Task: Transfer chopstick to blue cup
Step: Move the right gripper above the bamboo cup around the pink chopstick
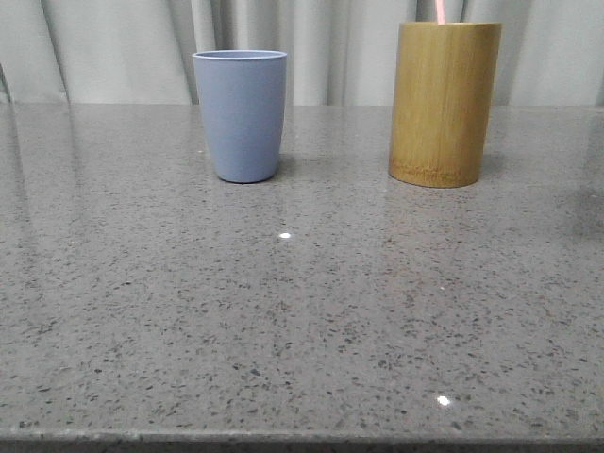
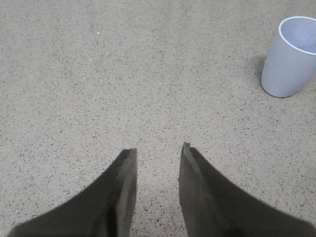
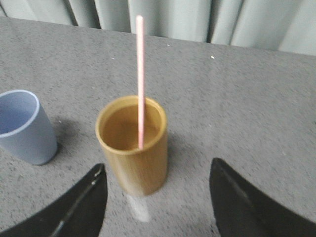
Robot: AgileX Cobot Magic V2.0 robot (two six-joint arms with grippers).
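The table [image 1: 302, 311] was a grey speckled stone-look slab with a dull sheen, small glints of light lying on it in the front view. Behind it hung pale grey curtains [image 1: 123, 47] in vertical folds, filling the whole background. The near edge of the slab ran straight across the bottom of the front view.

The blue cup [image 1: 240, 115] stood upright toward the back of the table, left of centre, its mouth open and nothing showing above its rim. The bamboo holder [image 1: 444, 104], taller and tan, stood upright to its right, well apart from it, with bare stone between them. A single pale pink chopstick [image 3: 140, 79] rose from inside the holder, leaning against its near inner wall in the right wrist view; in the front view only a short pink tip showed above the rim before the frame cut it off.

The wide stretch of table in front of both vessels held nothing else.

The left gripper [image 2: 158, 148] hung over bare stone with its dark fingers parted and nothing between them; the blue cup sat off to one side, well away from it. The right gripper [image 3: 158, 170] was spread wide, its fingers apart on either side of the bamboo holder without touching it, the holder standing just beyond the fingertips.
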